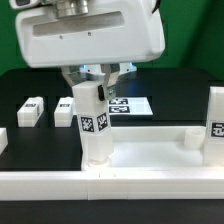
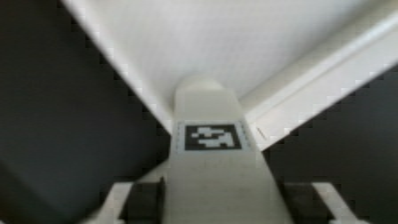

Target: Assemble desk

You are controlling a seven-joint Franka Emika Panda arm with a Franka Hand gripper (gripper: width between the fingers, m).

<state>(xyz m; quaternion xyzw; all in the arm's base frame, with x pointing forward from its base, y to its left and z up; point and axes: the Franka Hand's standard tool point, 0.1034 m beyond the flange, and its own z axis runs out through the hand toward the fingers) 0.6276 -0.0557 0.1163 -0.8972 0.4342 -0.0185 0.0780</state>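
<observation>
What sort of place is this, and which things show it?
Likely a robotics lab test bench: a robot end effector closed on a tagged white leg, a marker board, all on a black table.

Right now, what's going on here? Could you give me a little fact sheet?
Gripper: gripper closed on the upright leg
Held leg: white tagged post, foot on the desk slab
Loose legs: two lying legs on the black table, exterior view's left
Other leg: second standing leg at the exterior view's right edge
Board: marker board flat on the table behind the arm
</observation>
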